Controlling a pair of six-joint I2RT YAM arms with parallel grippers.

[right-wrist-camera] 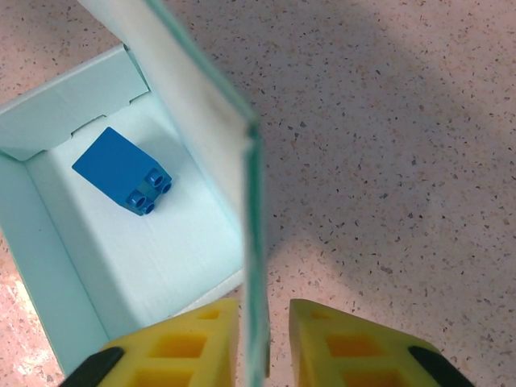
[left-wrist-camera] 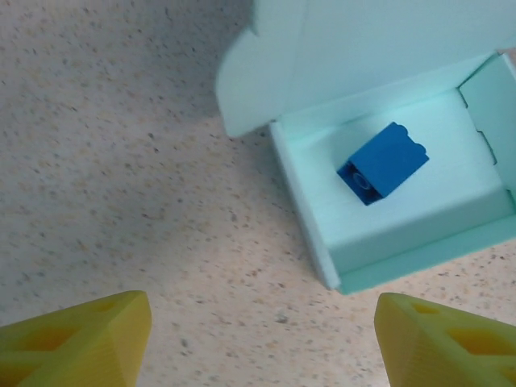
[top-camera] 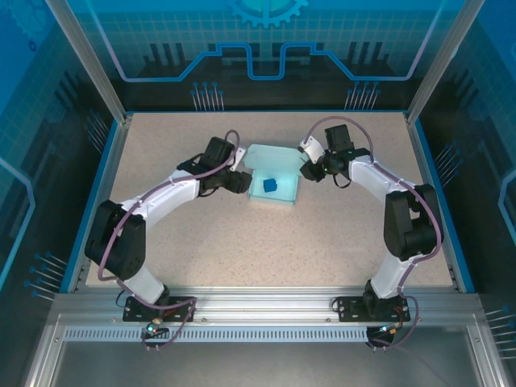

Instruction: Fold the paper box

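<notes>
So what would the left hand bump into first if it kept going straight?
Probably the paper box, just ahead of the open left hand. Depth is unclear, so it might touch the table first.

- An open pale cyan paper box sits upper right on a speckled beige counter.
- 1 small blue brick lies tilted on the box floor.
- The lid flap stands raised behind it.
- The left end effector has 2 yellow fingers spread wide at the bottom corners, clear of the box.
</notes>
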